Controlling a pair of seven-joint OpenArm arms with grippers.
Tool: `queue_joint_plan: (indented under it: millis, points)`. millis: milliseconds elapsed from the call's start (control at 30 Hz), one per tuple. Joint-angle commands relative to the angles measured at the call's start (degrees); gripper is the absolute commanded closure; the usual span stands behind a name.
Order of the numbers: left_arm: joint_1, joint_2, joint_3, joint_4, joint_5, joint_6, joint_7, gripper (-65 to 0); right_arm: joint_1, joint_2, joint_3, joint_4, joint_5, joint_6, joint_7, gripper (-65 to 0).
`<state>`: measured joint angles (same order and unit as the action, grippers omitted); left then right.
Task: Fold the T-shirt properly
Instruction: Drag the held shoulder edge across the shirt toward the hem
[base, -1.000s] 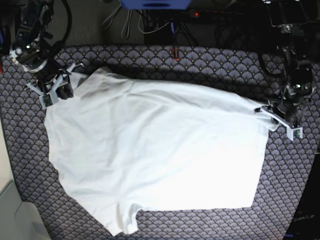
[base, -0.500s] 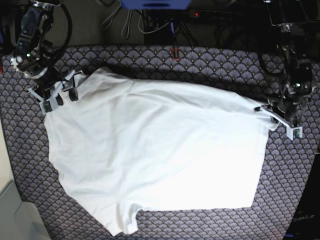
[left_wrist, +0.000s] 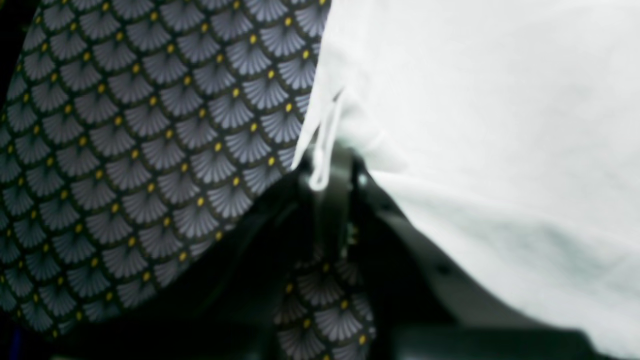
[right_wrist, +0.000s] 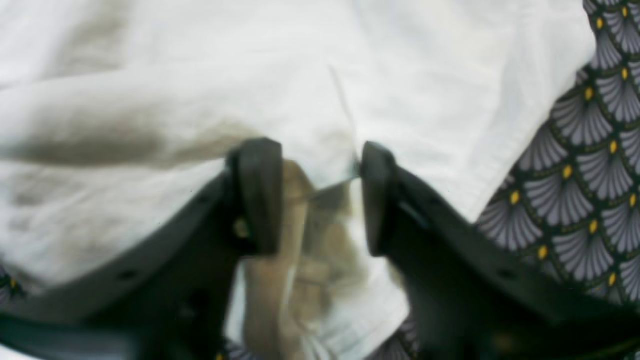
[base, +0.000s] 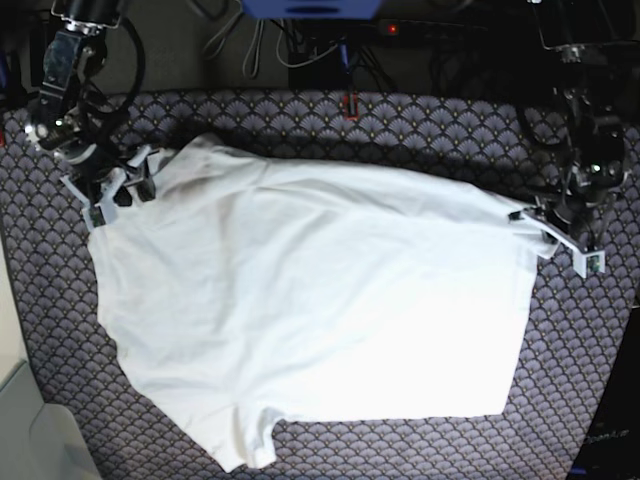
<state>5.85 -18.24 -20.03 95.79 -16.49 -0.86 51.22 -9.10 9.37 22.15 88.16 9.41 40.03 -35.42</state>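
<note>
Nearest the base camera, the T-shirt (base: 310, 300) lies spread over the purple-grey scallop-patterned cloth (base: 400, 125), one short sleeve poking out at the near-left hem side and a straight edge running along the near right. Judging by the shallow wrinkles and the way it drapes flat, it is light, thin and limp: it should sag from any single pinch, slide easily over the cloth beneath, and carry no risk of breaking, only of bunching or dragging crooked. Sensible holds are therefore corners and hemmed edges, two at once, so the fabric hangs as a straight line between them. Farther back on the right, the left gripper (base: 558, 232) sits at the shirt's far-right corner; its wrist view shows the jaws pressed together with a thin white fold of the T-shirt (left_wrist: 475, 125) caught between them. At the far left, the right gripper (base: 113, 187) rests over the shirt's far-left corner; its fingers (right_wrist: 257, 195) stand partly apart with rumpled white fabric (right_wrist: 310, 100) lying between and under them, touching one pad, but not clamped as far as I can tell.
</note>
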Motion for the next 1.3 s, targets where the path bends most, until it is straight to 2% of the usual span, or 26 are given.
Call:
queue_joint_plan:
  millis: [0, 100, 367, 900, 967, 1100, 1267]
  points:
    - [-0.7, -0.88, -0.32, 1.22, 0.18, 0.2, -0.98, -0.4, 0.71, 0.79, 0.22, 0.85, 0.92, -0.03, 1.09, -16.8]
    - [-0.7, -0.88, -0.23, 1.22, 0.18, 0.2, -0.98, -0.4, 1.67, 0.7, 0.22, 0.85, 0.92, -0.03, 1.09, -0.1]
    - [-0.7, -0.88, -0.23, 1.22, 0.18, 0.2, -0.98, -0.4, 2.2, 0.79, 0.22, 3.84, 1.01, -0.03, 1.09, 0.0]
    - [-2.99, -0.71, -0.58, 1.22, -0.17, 0.64, -0.98, -0.3, 10.99, 0.79, 0.13, 4.37, 0.66, -0.03, 1.0, 0.0]
    - [-3.34, -0.09, -0.67, 1.22, -0.17, 0.64, -0.98, -0.3, 12.66, 0.88, 0.13, 4.37, 0.57, -0.03, -0.05, 0.0]
    - [-5.45, 0.35, -0.67, 1.05, 0.18, 0.64, -0.89, -0.3, 17.85, 1.4, 0.05, 4.02, 0.57, -0.03, -5.68, 0.0]
    - [-5.71, 0.35, -0.41, 0.61, 0.18, 0.64, -0.98, -0.3, 20.31, 1.58, -2.59, 3.93, 0.57, -0.03, -6.82, 0.0]
